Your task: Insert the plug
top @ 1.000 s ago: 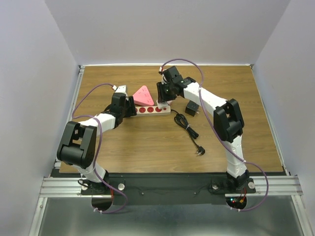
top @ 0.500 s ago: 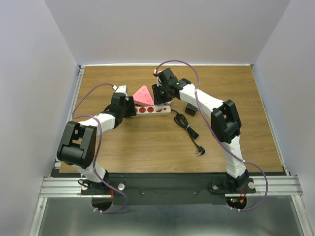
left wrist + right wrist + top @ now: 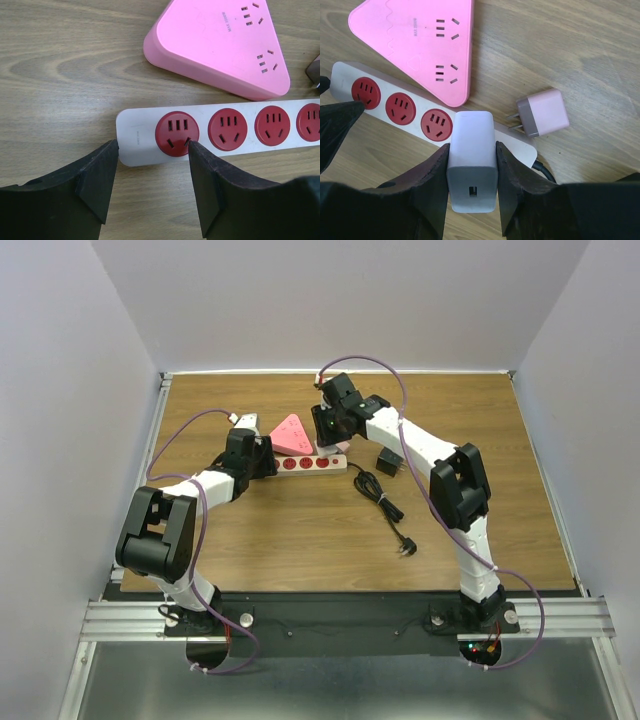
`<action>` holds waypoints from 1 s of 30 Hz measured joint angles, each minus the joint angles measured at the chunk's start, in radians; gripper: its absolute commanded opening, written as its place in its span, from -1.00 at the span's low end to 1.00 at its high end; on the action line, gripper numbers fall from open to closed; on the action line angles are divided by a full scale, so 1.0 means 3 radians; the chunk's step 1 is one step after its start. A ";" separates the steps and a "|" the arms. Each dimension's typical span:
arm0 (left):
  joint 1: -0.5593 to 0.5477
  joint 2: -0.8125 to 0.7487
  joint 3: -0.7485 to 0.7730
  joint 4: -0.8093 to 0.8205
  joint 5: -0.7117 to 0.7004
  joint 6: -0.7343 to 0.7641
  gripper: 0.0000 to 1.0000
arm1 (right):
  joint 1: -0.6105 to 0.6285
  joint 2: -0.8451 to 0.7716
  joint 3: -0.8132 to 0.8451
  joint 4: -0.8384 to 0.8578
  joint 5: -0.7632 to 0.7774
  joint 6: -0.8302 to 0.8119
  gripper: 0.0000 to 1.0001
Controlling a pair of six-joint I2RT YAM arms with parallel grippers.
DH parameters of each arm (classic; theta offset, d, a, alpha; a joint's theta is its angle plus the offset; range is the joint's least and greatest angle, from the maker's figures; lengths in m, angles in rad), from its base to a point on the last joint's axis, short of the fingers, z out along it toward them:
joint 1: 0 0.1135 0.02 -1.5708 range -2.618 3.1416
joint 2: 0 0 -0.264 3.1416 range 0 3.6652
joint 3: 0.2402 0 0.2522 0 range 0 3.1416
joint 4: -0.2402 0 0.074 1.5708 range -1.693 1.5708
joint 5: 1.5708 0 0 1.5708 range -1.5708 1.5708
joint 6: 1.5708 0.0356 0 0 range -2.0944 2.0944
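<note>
While you take stock, you have: one white power strip (image 3: 135, 137) with four red sockets (image 3: 177, 133); one pink triangular socket block (image 3: 215, 45) just behind it; one white charger (image 3: 471, 135); one small pink charger (image 3: 542, 112) lying beside the strip's right end; one black adapter (image 3: 388, 461). Your right gripper (image 3: 472, 150), reached across, clamps the white charger over the strip's right end. Your left gripper (image 3: 152, 150) sits low, jaws apart, straddling the strip's left end.
</note>
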 measured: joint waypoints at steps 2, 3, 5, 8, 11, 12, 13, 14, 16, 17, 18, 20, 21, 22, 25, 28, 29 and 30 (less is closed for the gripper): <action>0.0000 0.0000 0.0000 0.0000 0.0003 0.0001 0.35 | 0.0000 0.0000 0.0000 -0.0006 0.0005 -0.0001 -0.99; 0.0000 0.0000 0.0000 0.0000 0.0004 0.0003 0.35 | 0.0000 0.0000 0.0000 -0.0011 0.0008 -0.0001 -0.99; 0.0000 0.0000 0.0000 0.0000 0.0011 0.0006 0.35 | 0.0000 0.0000 0.0000 -0.0017 0.0009 0.0000 -0.99; 0.0000 0.0000 0.0000 0.0000 0.0017 0.0008 0.35 | 0.0000 0.0000 0.0000 -0.0018 0.0006 0.0000 -0.99; 0.0000 0.0000 0.0001 0.0000 0.0025 0.0008 0.35 | 0.0000 0.0000 0.0000 -0.0020 0.0000 0.0000 -0.99; 0.0000 0.0000 0.0001 0.0000 0.0027 0.0008 0.35 | 0.0000 0.0000 0.0000 -0.0024 -0.0001 0.0000 -0.99; 0.0001 0.0000 0.0001 0.0000 0.0028 0.0008 0.35 | 0.0000 0.0000 0.0000 -0.0029 0.0000 0.0000 -0.99; 0.0000 0.0000 0.0001 0.0000 0.0029 0.0008 0.35 | 0.0000 0.0000 0.0000 -0.0046 -0.0001 0.0000 -0.99; 0.0000 0.0000 0.0001 0.0000 0.0032 0.0009 0.35 | 0.0000 0.0000 0.0000 -0.0071 0.0000 0.0000 -0.99; 0.0000 0.0000 0.0001 0.0000 0.0033 0.0009 0.34 | 0.0000 0.0001 -0.0001 -0.0079 0.0000 0.0000 -0.99; 0.0000 0.0000 0.0001 0.0000 0.0036 0.0009 0.35 | 0.0000 0.0004 -0.0001 -0.0083 0.0000 0.0000 -0.99; 0.0001 0.0000 0.0001 0.0000 0.0037 0.0009 0.35 | 0.0000 0.0008 -0.0003 -0.0088 0.0003 0.0000 -0.99; 0.0001 0.0000 0.0001 0.0000 0.0037 0.0010 0.35 | 0.0000 0.0009 -0.0005 -0.0090 0.0005 0.0000 -0.99; 0.0001 0.0000 0.0001 0.0000 0.0038 0.0010 0.35 | 0.0000 0.0010 -0.0008 -0.0092 0.0008 -0.0001 -0.99; 0.0001 0.0000 0.0001 0.0000 0.0038 0.0010 0.34 | 0.0000 0.0015 -0.0025 -0.0098 0.0010 -0.0001 -0.99; 0.0001 0.0000 0.0001 0.0000 0.0039 0.0010 0.35 | 0.0000 0.0041 -0.0025 -0.0098 0.0010 0.0000 -0.99; 0.0001 0.0000 0.0001 0.0000 0.0039 0.0010 0.35 | 0.0000 0.0043 -0.0025 -0.0086 0.0009 0.0000 -0.99; 0.0001 0.0000 0.0001 0.0000 0.0041 0.0010 0.35 | 0.0000 0.0043 -0.0025 -0.0088 0.0009 0.0001 -0.99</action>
